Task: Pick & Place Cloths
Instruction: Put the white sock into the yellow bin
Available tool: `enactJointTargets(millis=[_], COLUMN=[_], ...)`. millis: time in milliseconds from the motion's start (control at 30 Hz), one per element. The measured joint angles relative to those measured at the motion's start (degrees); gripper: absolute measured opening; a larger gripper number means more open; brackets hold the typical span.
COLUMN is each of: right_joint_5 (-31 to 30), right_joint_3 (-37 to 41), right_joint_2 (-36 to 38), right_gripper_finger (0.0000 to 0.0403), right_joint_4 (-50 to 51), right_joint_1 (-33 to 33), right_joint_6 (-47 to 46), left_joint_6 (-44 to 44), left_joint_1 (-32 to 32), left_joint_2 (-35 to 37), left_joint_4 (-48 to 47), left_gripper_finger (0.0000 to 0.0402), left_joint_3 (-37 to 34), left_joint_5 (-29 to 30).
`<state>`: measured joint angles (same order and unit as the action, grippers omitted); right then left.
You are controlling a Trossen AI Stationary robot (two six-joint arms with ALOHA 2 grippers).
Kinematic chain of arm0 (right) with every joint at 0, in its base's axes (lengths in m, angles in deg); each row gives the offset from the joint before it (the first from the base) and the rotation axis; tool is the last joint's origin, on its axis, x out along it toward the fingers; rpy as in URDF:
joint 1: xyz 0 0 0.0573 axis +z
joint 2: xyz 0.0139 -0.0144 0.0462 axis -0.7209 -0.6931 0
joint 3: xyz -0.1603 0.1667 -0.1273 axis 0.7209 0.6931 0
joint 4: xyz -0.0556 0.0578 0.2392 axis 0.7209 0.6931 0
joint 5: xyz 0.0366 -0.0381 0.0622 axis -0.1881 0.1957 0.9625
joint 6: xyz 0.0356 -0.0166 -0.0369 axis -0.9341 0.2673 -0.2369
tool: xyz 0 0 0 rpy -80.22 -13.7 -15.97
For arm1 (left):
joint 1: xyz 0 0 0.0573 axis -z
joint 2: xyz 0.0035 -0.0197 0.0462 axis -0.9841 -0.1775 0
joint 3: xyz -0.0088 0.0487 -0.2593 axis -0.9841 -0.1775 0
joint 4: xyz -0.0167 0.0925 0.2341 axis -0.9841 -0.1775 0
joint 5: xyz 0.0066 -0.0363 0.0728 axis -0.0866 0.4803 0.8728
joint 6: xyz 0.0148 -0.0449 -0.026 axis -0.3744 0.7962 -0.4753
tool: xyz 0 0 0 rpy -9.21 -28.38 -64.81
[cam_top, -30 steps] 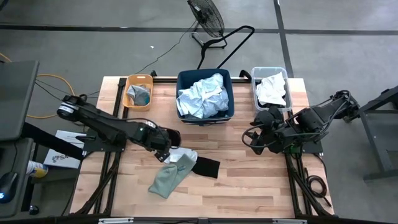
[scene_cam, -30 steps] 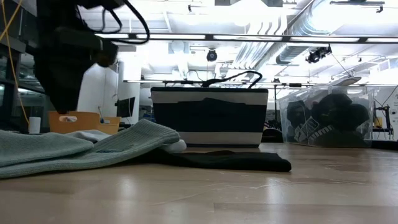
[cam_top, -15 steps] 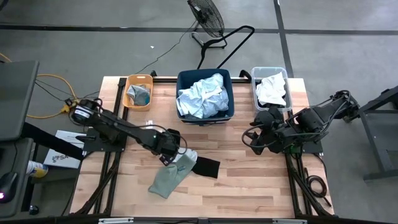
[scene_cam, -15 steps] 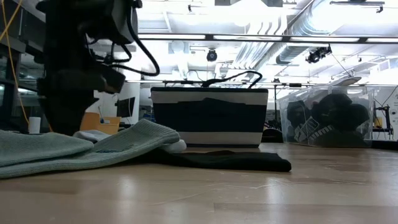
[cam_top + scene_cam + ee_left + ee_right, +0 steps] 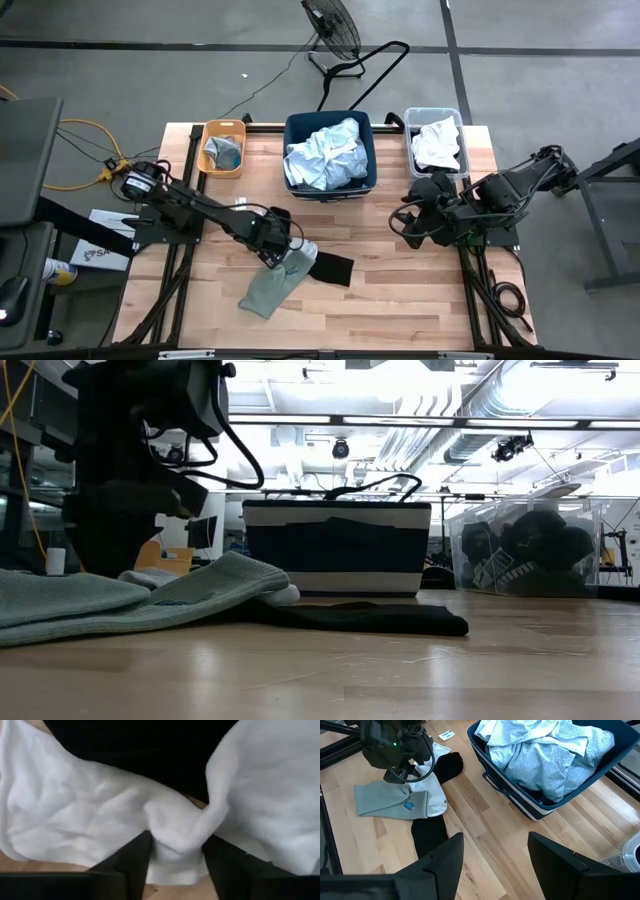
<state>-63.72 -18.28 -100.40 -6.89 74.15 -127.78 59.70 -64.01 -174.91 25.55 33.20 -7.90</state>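
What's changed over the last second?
The left hand moved from above the pile down onto it, its fingers closing around a fold of the white cloth. The grey-green cloth, black sock, bins and right hand stayed put.

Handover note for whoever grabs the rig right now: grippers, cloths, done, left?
Left gripper: down on the loose pile at table centre, jaws pinching a fold of the white cloth, not lifted yet.
Right gripper: open, empty, waiting at the table's right side.
On the table: grey-green cloth, black sock, with the white cloth between them.
Done: pale blue cloths in navy bin, a white one in clear bin, a grey-green one in orange bin.
Left: clear the three loose pieces.
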Motion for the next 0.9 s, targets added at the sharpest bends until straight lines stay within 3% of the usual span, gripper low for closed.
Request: enactJointTargets(millis=[300,533,900], right_joint_5=[0.0,0.2,0.0], right_joint_3=[0.0,0.0,0.0], right_joint_2=[0.0,0.0,0.0], right_gripper_finger=[0.0213,0.0213,0.0213], right_joint_4=[0.0,0.0,0.1], right_joint_1=[0.0,0.0,0.0], right_joint_6=[0.0,0.1,0.6], left_joint_6=[0.8,0.3,-1.5], left_joint_1=[0.0,-0.1,0.0], left_joint_2=[-0.1,0.7,8.4], left_joint_4=[-0.2,-1.8,-12.4], left_gripper_finger=[0.0015,0.0005,0.0002], left_joint_3=[-0.1,0.9,11.1], left_joint_5=[0.0,-2.8,-3.9])
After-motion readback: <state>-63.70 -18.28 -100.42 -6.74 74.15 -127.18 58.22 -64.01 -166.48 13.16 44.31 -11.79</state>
